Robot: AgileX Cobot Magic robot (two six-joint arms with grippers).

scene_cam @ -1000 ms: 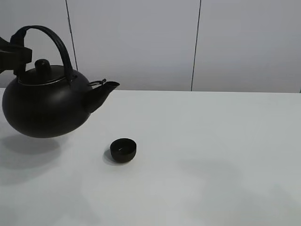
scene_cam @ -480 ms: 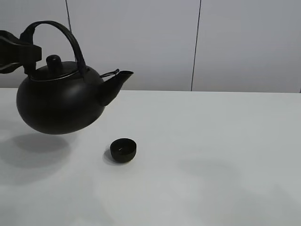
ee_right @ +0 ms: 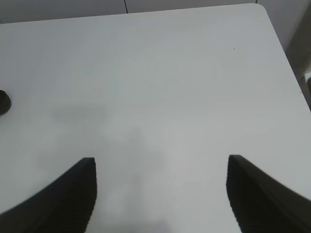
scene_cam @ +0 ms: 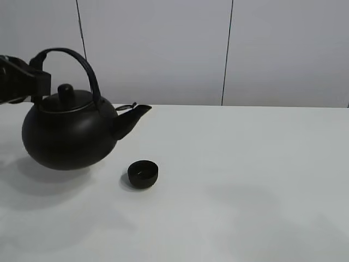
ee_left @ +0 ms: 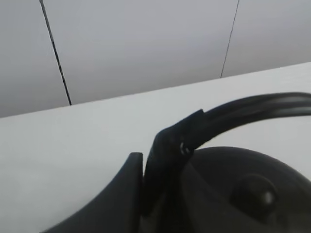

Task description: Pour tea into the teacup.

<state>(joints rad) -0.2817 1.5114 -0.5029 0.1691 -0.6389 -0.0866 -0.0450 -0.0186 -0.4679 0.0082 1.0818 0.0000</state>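
The small black teacup [scene_cam: 143, 173] stands on the white table [scene_cam: 245, 180], and in the right wrist view it shows at the picture's edge as the teacup [ee_right: 2, 103]. A big black kettle [scene_cam: 68, 136] hangs upright just left of it, low over the table, its spout [scene_cam: 135, 113] pointing toward the cup from above and to the left. My left gripper [scene_cam: 32, 81] is shut on the kettle's arched handle [ee_left: 228, 116] at its left end. No tea is visible. My right gripper [ee_right: 163, 194] is open over bare table, far to the right of the cup.
A pale panelled wall [scene_cam: 163, 49] rises behind the table's back edge. The table's right edge and far right corner [ee_right: 262, 9] show in the right wrist view.
The kettle has travelled right toward the cup, then come down lower. Its spout now sits lower and closer to the cup. The cup and the right gripper have not moved.
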